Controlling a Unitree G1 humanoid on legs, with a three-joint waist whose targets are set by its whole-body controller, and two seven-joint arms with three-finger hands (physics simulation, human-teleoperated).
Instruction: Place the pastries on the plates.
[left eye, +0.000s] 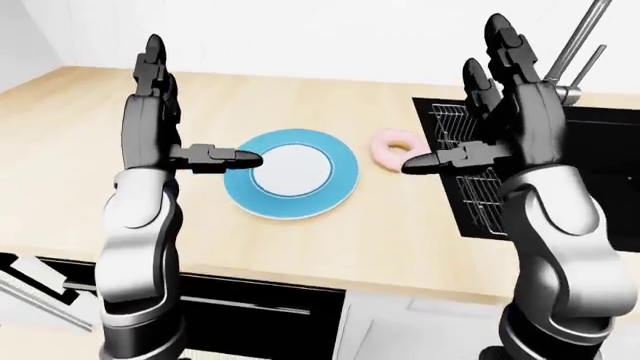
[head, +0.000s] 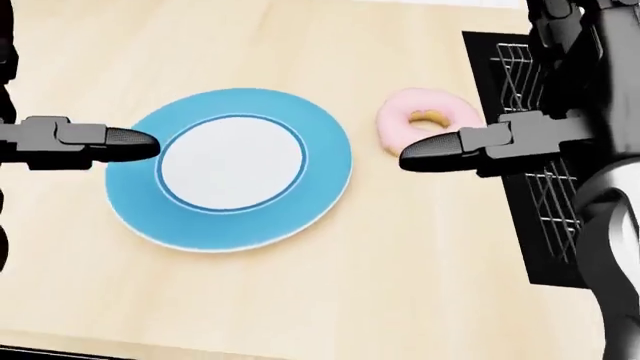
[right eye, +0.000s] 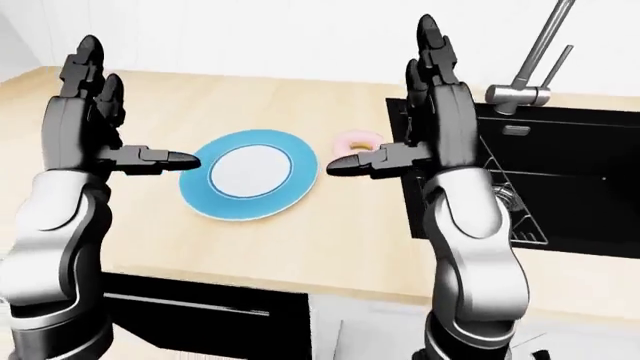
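1. Pale wood countertop (head: 300, 300) fills most of the head view, with a blue plate with a white centre (head: 230, 169) lying flat at the middle left of that frame.
2. A pink-iced doughnut (head: 425, 124) sits on the bare wood to the plate's right, apart from its rim, not on it.
3. At the right edge of the frame a black sink (right eye: 560, 180) holds a wire rack (head: 545, 195); a metal tap (right eye: 530, 71) rises above it.
4. The left hand (left eye: 150, 124) is raised upright, fingers together, thumb out sideways, gripping nothing.
5. The right hand (left eye: 510, 105) stands likewise, open and empty, its thumb above the doughnut's near edge in the head view.
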